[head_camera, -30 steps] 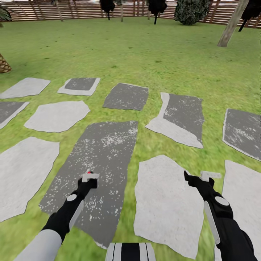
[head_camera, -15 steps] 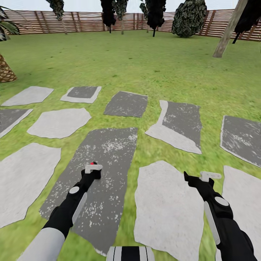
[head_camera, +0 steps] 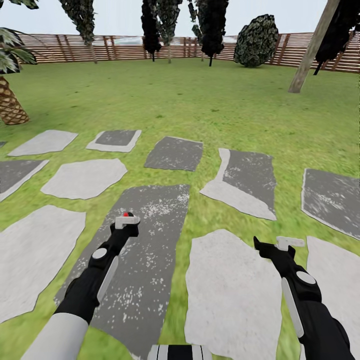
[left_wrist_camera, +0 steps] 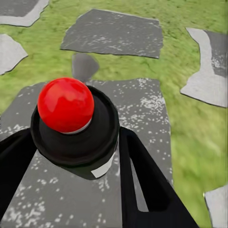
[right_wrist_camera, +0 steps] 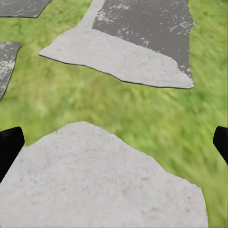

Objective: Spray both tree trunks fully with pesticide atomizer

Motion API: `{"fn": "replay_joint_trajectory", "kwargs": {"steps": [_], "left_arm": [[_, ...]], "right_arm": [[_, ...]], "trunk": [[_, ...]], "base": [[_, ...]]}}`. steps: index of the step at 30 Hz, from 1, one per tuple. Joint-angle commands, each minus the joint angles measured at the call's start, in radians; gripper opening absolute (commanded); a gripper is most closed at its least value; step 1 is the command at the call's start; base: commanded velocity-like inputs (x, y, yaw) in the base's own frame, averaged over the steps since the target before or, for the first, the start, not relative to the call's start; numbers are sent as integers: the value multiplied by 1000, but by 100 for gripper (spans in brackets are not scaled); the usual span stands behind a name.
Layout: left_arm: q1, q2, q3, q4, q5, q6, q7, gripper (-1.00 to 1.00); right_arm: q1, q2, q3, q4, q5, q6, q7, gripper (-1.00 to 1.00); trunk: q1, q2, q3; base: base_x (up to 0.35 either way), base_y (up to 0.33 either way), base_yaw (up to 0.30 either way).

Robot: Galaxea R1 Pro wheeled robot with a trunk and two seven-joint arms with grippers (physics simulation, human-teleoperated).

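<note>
Clamping the black atomizer (left_wrist_camera: 76, 126) (glossy red dome), left gripper (head_camera: 126, 221) overhangs speckled paving (head_camera: 145, 210); right gripper (head_camera: 274, 245) spread apart.

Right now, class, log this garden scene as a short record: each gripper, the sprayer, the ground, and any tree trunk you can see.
left gripper: shut on the atomizer, held over a dark paving slab
right gripper: open, holding nothing, over a pale slab
ground: grass with grey stone slabs
trunk: leaning, far right, by the fence
</note>
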Motion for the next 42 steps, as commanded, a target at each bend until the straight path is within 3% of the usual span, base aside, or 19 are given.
{"fn": "replay_joint_trajectory", "kwargs": {"steps": [1, 9, 14, 16, 19, 22, 30, 42], "left_arm": [[0, 0, 1, -2, 7, 6, -4, -100], [72, 3, 3, -2, 3, -31, -7, -100], [83, 2, 1, -12, 4, -53, -5, -100], [87, 2, 1, -49, 4, -53, -5, -100], [175, 1, 2, -216, 6, -18, -5, -100], [205, 1, 2, -262, 5, 8, -5, -100], [253, 2, 2, -341, 4, 23, -3, -100], [259, 3, 2, -341, 3, 24, -3, -100]], "right_arm": [[0, 0, -1, -1, -2, 5, 3, 100], [0, 0, 1, -1, 0, 5, 2, 100], [0, 0, 2, -1, 0, 5, 2, 100], [0, 0, 2, -1, 0, 5, 2, 100], [0, 0, 2, -1, 0, 5, 2, 100], [-1, 0, 2, -3, 0, 5, 2, 100], [0, 0, 2, -4, 1, 5, 2, 100], [0, 0, 0, -4, 1, 6, 1, 100]], "trunk": [[-1, 0, 3], [-4, 2, 34], [-6, 3, 53], [-7, 3, 61], [-9, 4, 73], [-10, 5, 84], [-14, 7, 115], [-18, 9, 154]], "base": [[0, 0, 0], [0, 0, 0], [0, 0, 0], [0, 0, 0], [0, 0, 0], [0, 0, 0], [0, 0, 0], [0, 0, 0]]}}
